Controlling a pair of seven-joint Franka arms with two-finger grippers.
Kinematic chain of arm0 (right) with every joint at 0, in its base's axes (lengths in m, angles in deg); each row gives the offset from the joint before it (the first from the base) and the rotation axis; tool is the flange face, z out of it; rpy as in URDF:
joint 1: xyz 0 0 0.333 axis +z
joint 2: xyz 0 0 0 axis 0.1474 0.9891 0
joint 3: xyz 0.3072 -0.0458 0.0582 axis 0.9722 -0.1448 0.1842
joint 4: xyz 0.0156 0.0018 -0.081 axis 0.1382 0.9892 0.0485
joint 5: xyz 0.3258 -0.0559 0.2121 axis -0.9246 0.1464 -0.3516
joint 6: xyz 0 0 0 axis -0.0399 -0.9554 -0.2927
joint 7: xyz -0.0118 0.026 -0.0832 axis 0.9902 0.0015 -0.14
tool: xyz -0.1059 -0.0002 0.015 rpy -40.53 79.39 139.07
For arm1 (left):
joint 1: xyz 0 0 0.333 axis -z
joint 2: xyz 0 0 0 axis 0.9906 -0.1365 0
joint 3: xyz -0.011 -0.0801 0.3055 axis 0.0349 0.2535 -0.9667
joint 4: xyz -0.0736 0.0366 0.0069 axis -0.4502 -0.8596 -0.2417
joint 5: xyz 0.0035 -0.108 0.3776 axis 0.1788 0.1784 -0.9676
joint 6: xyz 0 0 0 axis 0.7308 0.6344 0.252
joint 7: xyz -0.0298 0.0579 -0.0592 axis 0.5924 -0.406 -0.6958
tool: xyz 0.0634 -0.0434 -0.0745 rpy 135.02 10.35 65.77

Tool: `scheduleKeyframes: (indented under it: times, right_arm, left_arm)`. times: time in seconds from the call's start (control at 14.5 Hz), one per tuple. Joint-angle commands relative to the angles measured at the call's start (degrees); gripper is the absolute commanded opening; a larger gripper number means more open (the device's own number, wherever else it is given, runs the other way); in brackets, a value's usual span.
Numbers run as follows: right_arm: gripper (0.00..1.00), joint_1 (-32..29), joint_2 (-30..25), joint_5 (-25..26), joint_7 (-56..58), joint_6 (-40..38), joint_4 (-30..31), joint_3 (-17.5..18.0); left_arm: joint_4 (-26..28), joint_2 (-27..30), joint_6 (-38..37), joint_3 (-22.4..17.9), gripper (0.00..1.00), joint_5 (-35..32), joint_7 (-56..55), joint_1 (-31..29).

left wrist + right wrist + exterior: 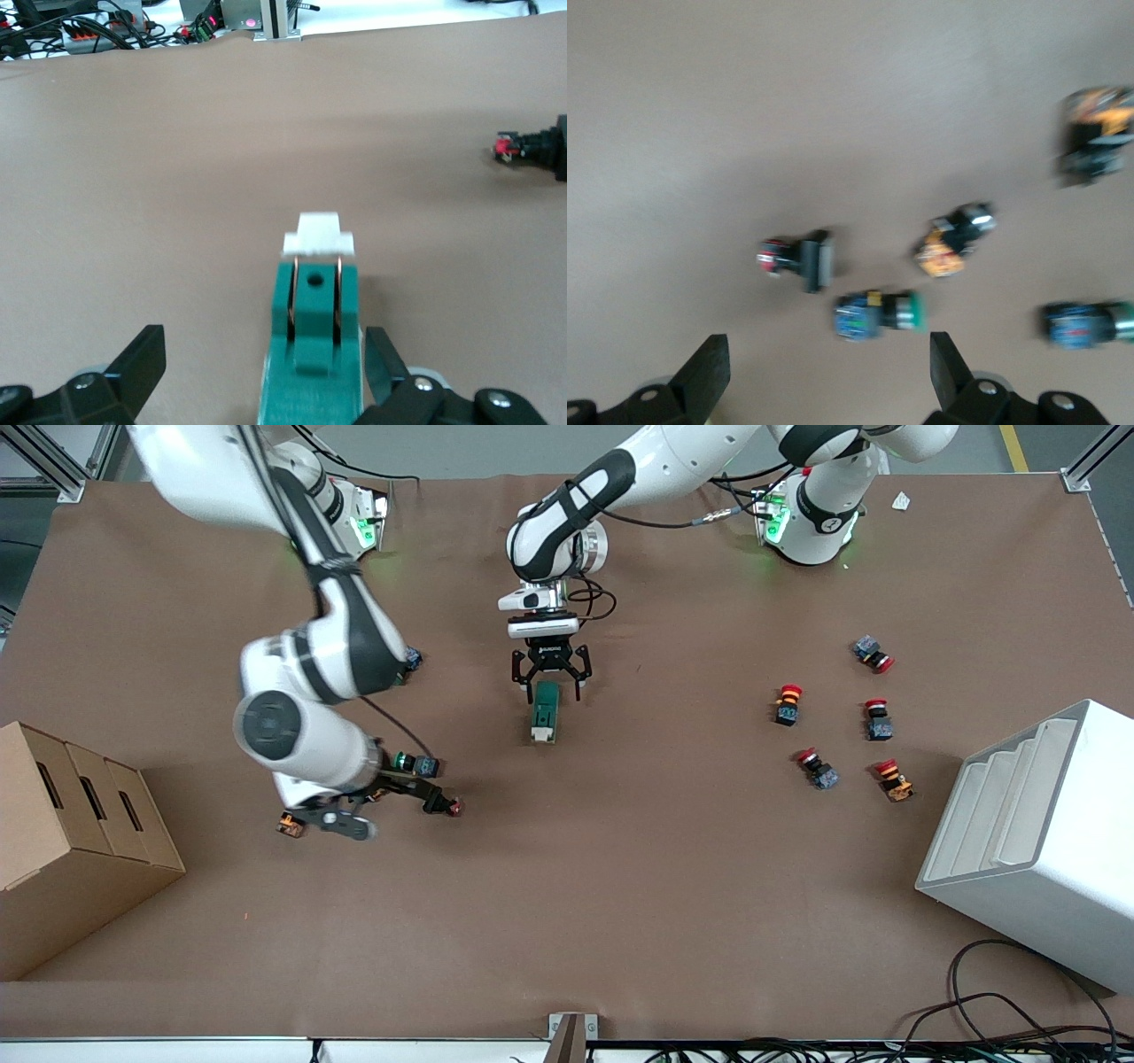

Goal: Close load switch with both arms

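Taking twelve o'clock as the robots' edge of the table, the load switch (543, 713) lay near the table's middle, with its white lever (319, 235) pointing to six. My left gripper (550, 679) hung over its twelve o'clock end. My fingers (142, 359) were spread open on either side of the green body and held nothing.

My right gripper (397, 815) was also open and empty. It hovered at about eight o'clock from the switch, over a scatter of push-buttons (879, 315).

To do this step well, I judged that the left fingers should lower squarely and clamp the green body well clear of the lever. Then the block would not skate on the table. The right gripper would need to come across and press the lever from its six o'clock end, slowly and in line with the body.

I counted:
- one load switch
- two arms
- five red-capped push-buttons (788, 704) at three o'clock from the switch
- five push-buttons in the right wrist view
- one cardboard box (71, 841)
- one white bin (1036, 841)
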Motion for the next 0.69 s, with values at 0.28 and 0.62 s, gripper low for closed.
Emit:
scheduleKeyframes:
  times: [0.28, 0.62]
  right_arm:
    - [1.0, -11.3, -11.98, 4.43, 19.45, -13.21, 3.42, 1.29]
    - [1.0, -19.81, -13.93, 6.02, 32.02, -24.11, -5.25, 1.29]
  left_arm:
    - [-5.07, 8.76, 0.95, 9.31, 1.0, 22.38, 26.55, -13.32]
    - [-10.35, 15.62, 0.6, 9.75, 1.0, 40.5, 44.94, -20.97]
